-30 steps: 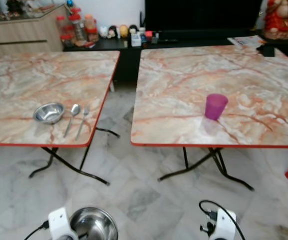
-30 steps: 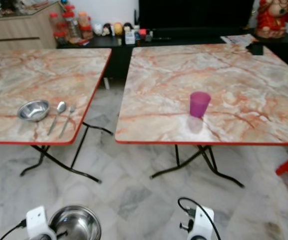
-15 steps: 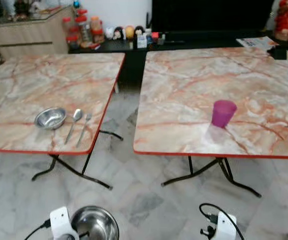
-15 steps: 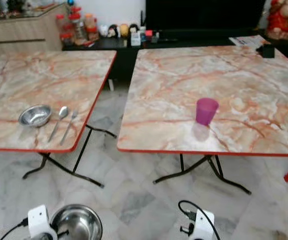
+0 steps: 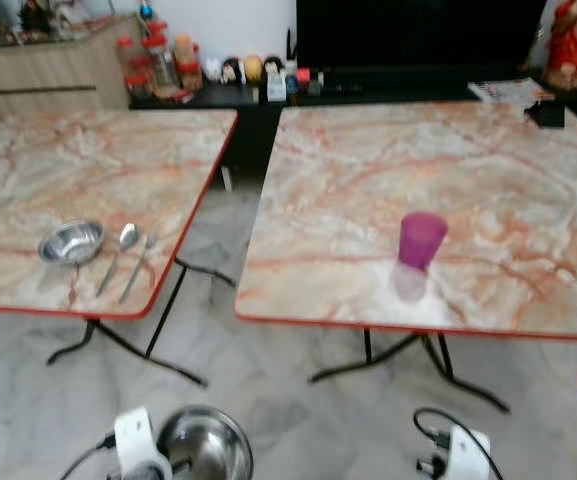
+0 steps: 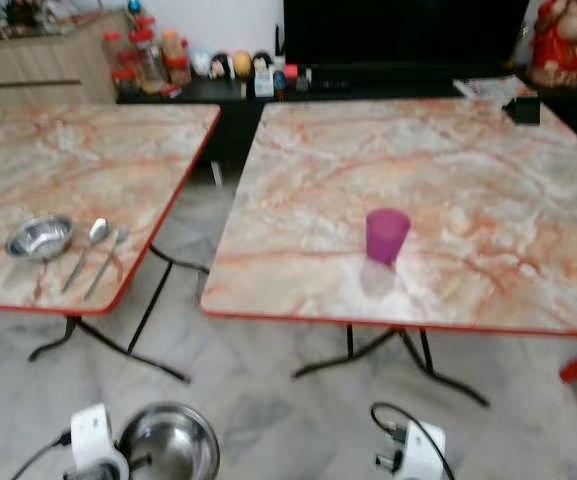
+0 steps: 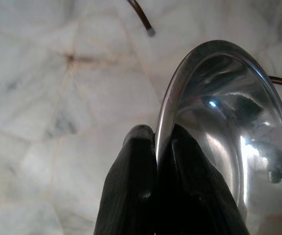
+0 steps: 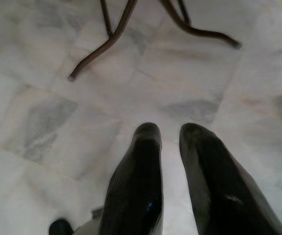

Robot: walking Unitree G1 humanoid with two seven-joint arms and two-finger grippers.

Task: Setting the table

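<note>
The left gripper [image 7: 156, 142] is closed on the rim of a steel bowl [image 7: 219, 132]: we see one black finger inside the rim and one outside, pinching the thin edge. We find this bowl [image 5: 205, 445] held low over the marble floor [image 5: 288, 400], in front of both tables. The right gripper [image 8: 167, 134] hangs over the floor with its fingers a narrow gap apart, holding nothing. On the left table [image 5: 98, 170] we note a second, smaller steel bowl [image 5: 71, 241] near the front edge, with a spoon [image 5: 120, 252] just beside it and a fork [image 5: 139, 263] beside the spoon. On the right table [image 5: 438, 180] a purple cup [image 5: 422, 239] stands upright, toward the front.
</note>
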